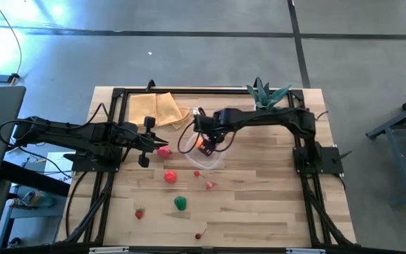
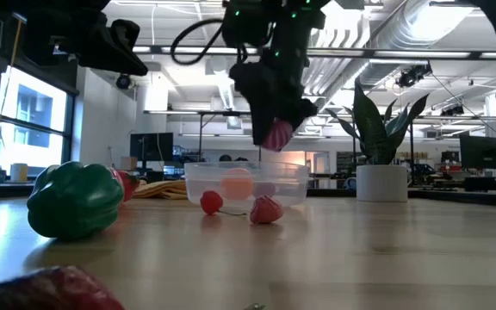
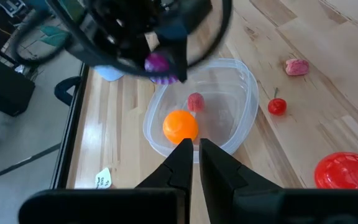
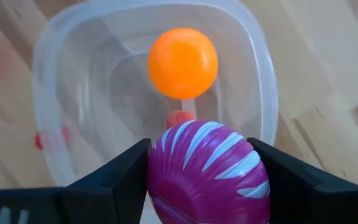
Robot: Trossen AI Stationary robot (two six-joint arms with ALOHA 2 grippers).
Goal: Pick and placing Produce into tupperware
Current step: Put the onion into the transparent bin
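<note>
The clear square-ish tupperware (image 1: 208,158) sits mid-table with an orange ball (image 4: 183,62) and a small red piece (image 3: 195,101) inside. My right gripper (image 4: 207,163) hovers just above it, shut on a purple toy vegetable with pale stripes (image 4: 207,177). My left gripper (image 3: 195,149) is shut and empty, left of the container near a red tomato (image 1: 163,150). More produce lies on the near half of the table: another red piece (image 1: 170,176), a green pepper (image 1: 180,203), a strawberry (image 1: 139,213), a pink piece (image 1: 209,185) and a cherry (image 1: 199,235). My right gripper pinches the purple vegetable across its widest part (image 4: 166,162), one finger (image 4: 126,171) on each side. The fingers come from above, pointing down. The piece is lifted clear and hangs over the open tupperware (image 2: 244,183), above its rim.
A folded yellow cloth (image 1: 155,109) lies at the far left, and a spiky plant in a white pot (image 2: 381,182) stands at the far right corner. A black frame borders the tabletop. Bare wood shows to the right of the container.
</note>
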